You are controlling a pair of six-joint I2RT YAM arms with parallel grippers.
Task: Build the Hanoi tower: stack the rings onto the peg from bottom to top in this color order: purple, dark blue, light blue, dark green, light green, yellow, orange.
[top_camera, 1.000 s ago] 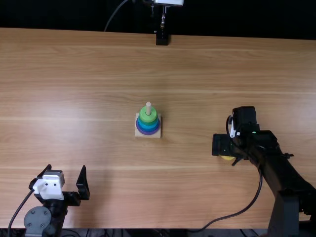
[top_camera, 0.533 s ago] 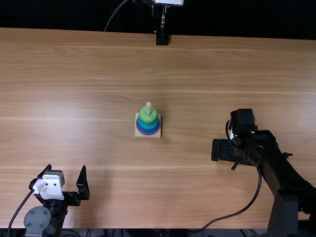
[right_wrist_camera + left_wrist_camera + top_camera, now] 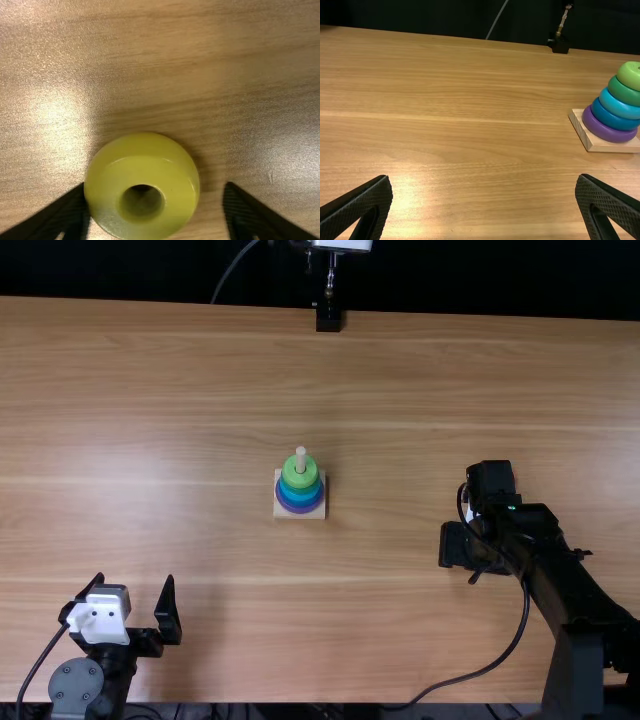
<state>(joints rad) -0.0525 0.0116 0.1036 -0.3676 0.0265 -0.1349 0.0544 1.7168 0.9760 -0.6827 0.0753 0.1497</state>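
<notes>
My left gripper (image 3: 131,596) stands open at the near left of the table; in the left wrist view its fingers (image 3: 484,181) are wide apart over bare wood. Near the table's middle, the wooden base (image 3: 283,512) with its peg (image 3: 300,457) carries purple (image 3: 606,131), dark blue (image 3: 610,119), light blue (image 3: 619,105), dark green (image 3: 622,93) and light green (image 3: 630,75) rings, bottom to top. My right gripper (image 3: 462,546) is low at the right. In the right wrist view the yellow ring (image 3: 145,167) lies flat between the right gripper's (image 3: 155,195) parted fingers, closer to one of them.
A small black stand (image 3: 328,316) is at the far edge of the table (image 3: 180,390). A loose black cable (image 3: 470,673) from the right arm curves across the near right edge. Bare wood lies between the base and each gripper.
The right gripper's visible finger first moved slightly left, then back to the right, narrowing the gap. The yellow ring's edge became covered in the top view. The left arm and stack stayed still.
</notes>
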